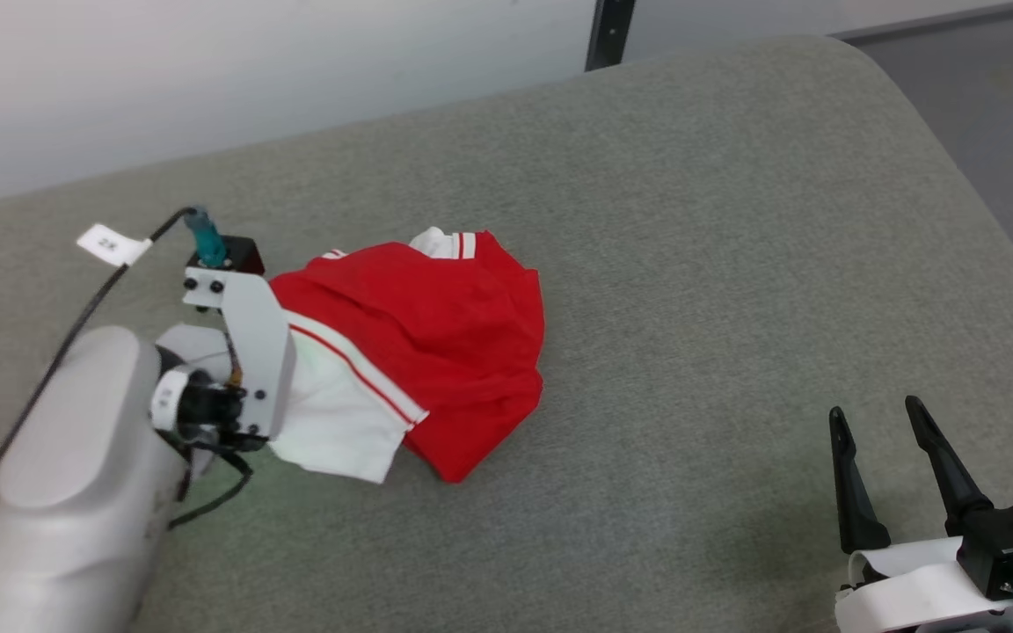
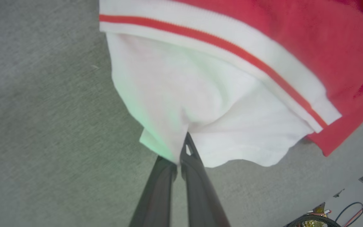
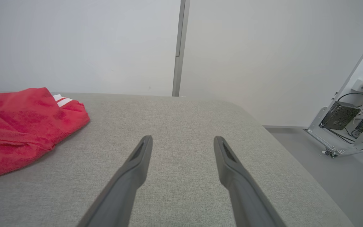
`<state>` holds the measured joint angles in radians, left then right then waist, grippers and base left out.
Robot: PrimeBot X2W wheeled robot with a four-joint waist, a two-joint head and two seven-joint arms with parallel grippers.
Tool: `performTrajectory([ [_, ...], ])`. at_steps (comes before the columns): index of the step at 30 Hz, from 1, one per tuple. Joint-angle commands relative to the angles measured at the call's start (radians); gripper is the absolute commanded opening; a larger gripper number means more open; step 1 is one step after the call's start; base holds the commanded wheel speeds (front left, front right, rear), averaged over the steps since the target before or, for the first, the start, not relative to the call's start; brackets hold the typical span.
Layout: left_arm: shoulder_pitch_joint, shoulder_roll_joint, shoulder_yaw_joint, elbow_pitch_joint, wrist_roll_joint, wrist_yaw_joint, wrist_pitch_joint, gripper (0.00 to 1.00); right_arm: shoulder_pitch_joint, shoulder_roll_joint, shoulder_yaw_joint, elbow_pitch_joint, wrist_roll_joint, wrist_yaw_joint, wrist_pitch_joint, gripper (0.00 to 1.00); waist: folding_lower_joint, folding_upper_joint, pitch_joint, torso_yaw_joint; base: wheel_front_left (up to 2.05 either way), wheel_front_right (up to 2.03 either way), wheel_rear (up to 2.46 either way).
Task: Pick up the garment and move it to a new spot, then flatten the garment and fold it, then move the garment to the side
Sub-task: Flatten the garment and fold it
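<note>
Closest to me is the pale grey forearm point(image 1: 76, 457) of my left arm, low on the left of the head view. A thin black cable point(image 1: 76, 325) with a small white tag point(image 1: 106, 243) runs beside it. My left claw point(image 2: 181, 151) has its two dark fingers pressed together on the small soft bright-red cloth garment point(image 1: 436, 334). It pinches the loose edge of one white end panel point(image 2: 200, 94), just below the thin red-and-white stripes. That pinched edge is off the surface.

The garment sits bunched up on the grey fabric-covered worktop point(image 1: 691, 220), left of the middle in my head view. The red part lies in soft folds on the side away from my left arm. A second bit of white with a red stripe point(image 1: 449, 243) peeks out at its far edge.

My right claw point(image 1: 874, 409) is low at the right, well apart from the garment. Its two long dark fingers stand wide apart with nothing between them, over bare worktop. Past them, in the right wrist view, I see a plain white wall point(image 3: 74, 47). A metal bracket with a dark box and wires point(image 3: 339, 126) stands on the floor to the right.
</note>
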<state>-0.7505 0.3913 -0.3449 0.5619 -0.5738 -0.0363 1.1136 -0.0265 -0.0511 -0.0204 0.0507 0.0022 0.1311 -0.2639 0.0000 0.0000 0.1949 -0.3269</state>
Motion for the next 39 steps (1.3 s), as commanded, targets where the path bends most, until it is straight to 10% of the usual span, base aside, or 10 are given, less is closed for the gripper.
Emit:
performTrajectory([
  [1, 0.004, 0.027, -0.004, -0.012, 0.010, -0.010, 0.015, 0.00, 0.008, 0.002, -0.002, -0.001, 0.000, -0.001, -0.001, 1.00, 0.0000, 0.0000, -0.010, 0.019, 0.00, 0.00, 0.00],
  [14, 0.115, 0.258, 0.008, -0.187, 0.022, -0.043, 0.101, 0.00, 0.006, 0.001, -0.017, -0.004, -0.021, -0.001, -0.001, 1.00, 0.0000, 0.0000, -0.015, 0.092, 0.00, 0.00, 0.00],
  [26, 0.226, 0.213, 0.019, -0.173, -0.015, 0.010, 0.043, 0.00, -0.015, 0.001, -0.011, 0.001, -0.027, -0.001, -0.001, 1.00, 0.0000, 0.0000, 0.001, 0.105, 0.00, 0.00, 0.00],
  [28, 0.224, 0.206, 0.017, -0.166, -0.015, 0.016, 0.036, 0.24, -0.014, 0.001, -0.011, 0.003, -0.029, -0.001, -0.001, 1.00, 0.0000, 0.0000, -0.003, 0.106, 0.00, 0.00, 0.00],
  [31, 0.205, 0.208, 0.022, -0.168, -0.004, 0.026, 0.019, 1.00, -0.003, 0.001, -0.017, 0.005, -0.033, -0.001, -0.001, 1.00, 0.0000, 0.0000, -0.017, 0.111, 0.00, 0.00, 0.00],
  [39, 0.209, 0.215, 0.015, -0.207, 0.005, 0.021, -0.015, 1.00, 0.023, 0.002, -0.017, 0.009, -0.042, -0.001, -0.001, 1.00, 0.0000, 0.0000, -0.063, 0.140, 0.00, 0.00, 0.00],
])
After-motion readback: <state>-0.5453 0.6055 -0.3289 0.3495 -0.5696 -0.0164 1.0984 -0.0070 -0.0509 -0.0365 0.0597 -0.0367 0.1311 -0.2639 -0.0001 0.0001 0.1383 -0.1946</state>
